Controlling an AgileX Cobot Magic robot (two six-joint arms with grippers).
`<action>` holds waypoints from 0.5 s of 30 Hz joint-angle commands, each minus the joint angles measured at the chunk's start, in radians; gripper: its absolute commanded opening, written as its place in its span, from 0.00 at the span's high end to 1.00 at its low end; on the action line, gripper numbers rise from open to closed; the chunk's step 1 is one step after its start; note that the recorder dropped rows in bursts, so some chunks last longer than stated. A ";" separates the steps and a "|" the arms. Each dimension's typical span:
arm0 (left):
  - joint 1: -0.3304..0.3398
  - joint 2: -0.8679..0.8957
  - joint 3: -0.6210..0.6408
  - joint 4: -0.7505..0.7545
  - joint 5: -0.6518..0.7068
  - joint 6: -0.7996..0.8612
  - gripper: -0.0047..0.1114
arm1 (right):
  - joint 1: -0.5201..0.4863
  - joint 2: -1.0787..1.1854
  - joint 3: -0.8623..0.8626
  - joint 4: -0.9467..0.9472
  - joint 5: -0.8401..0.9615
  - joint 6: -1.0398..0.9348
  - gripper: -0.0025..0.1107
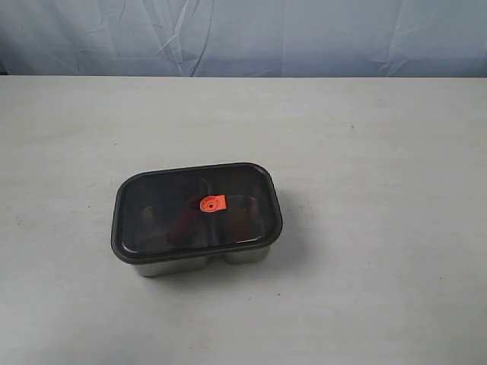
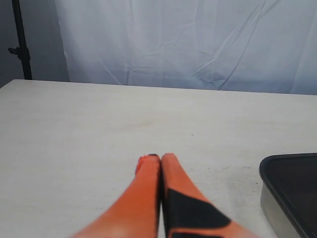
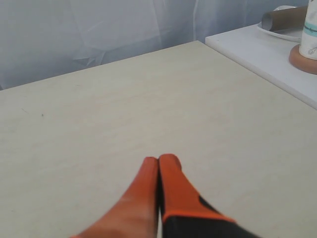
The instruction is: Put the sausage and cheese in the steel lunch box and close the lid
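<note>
The steel lunch box (image 1: 242, 256) stands left of the table's middle in the exterior view. The dark translucent lid (image 1: 163, 209) lies flat on top of it, its orange valve tab (image 1: 212, 204) at the centre. A dim reddish shape shows through the lid; the sausage and cheese cannot be made out clearly. One corner of the lidded box (image 2: 292, 191) shows in the left wrist view, off to the side of my left gripper (image 2: 160, 157), which is shut with nothing in it. My right gripper (image 3: 159, 159) is shut and empty over bare table. Neither gripper appears in the exterior view.
The pale table (image 1: 365, 152) ends at a wrinkled blue-white backdrop (image 1: 243, 34). In the right wrist view a second white surface (image 3: 267, 54) adjoins the table, carrying a bottle on a round coaster (image 3: 308, 47) and a plate (image 3: 280, 25). A dark stand pole (image 2: 21, 39) rises in the left wrist view.
</note>
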 commanded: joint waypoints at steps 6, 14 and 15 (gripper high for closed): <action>0.001 -0.004 0.005 0.027 -0.010 -0.008 0.96 | -0.004 -0.005 0.005 0.001 -0.015 -0.005 0.98; 0.001 -0.004 0.005 0.031 -0.010 -0.008 0.96 | -0.004 -0.005 0.005 0.001 -0.015 -0.005 0.98; 0.001 -0.004 0.005 0.031 -0.010 -0.008 0.96 | -0.004 -0.005 0.005 0.001 -0.015 -0.005 0.98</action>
